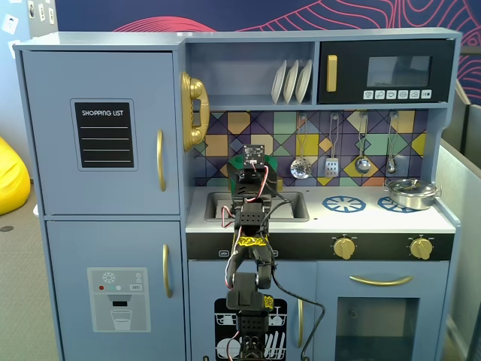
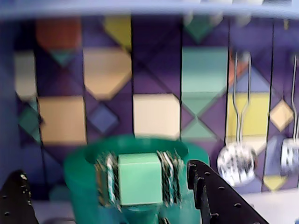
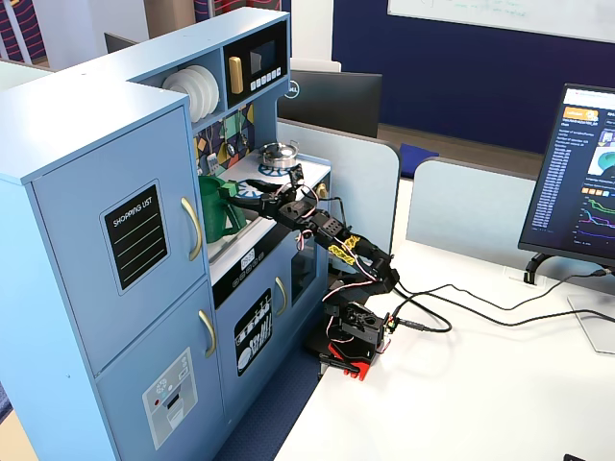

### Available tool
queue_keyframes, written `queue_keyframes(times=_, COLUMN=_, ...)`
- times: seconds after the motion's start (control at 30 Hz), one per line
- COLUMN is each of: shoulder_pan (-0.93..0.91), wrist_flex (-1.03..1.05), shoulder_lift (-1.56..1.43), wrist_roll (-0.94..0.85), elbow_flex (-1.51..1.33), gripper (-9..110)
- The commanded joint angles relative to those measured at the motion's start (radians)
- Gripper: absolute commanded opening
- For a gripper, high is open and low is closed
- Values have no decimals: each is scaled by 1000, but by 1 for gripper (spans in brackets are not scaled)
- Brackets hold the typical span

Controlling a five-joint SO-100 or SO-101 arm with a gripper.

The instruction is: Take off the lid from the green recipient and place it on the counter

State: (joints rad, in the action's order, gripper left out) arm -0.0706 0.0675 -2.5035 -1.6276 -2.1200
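Tiled backsplash point(image 2: 154, 116) close behind green recipient point(image 2: 135, 186); jaws apart, flanking it.

Claw point(image 2: 112, 200) open, arm outstretched

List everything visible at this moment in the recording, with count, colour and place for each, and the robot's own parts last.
green recipient: one, dark green, at the left back of the counter by the sink; the wrist view shows its ribbed handle.
lid: not clearly visible in any view.
counter: one, white, with an inset sink and blue burner rings.
steel pan: one, silver, on the right burner.
plates: three, white, upright on the upper shelf.
hanging utensils: four, silver, on the tiled backsplash.
toy phone: one, gold, on the cupboard side.
monitor: one, lit, on the white desk.
arm: one, black, reaching from the desk over the counter.
gripper: one, black, open, facing the recipient.
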Motion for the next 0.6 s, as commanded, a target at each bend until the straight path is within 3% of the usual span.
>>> queue_keyframes(times=0.0, shoulder_pan=-21, wrist_flex=34, shoulder_lift=44, wrist_roll=-20, elbow_flex=124, gripper=39)
queue_keyframes(times=0.57, shoulder_pan=-28, wrist_flex=126, shoulder_lift=137, wrist_roll=-25, elbow_flex=212, gripper=36)
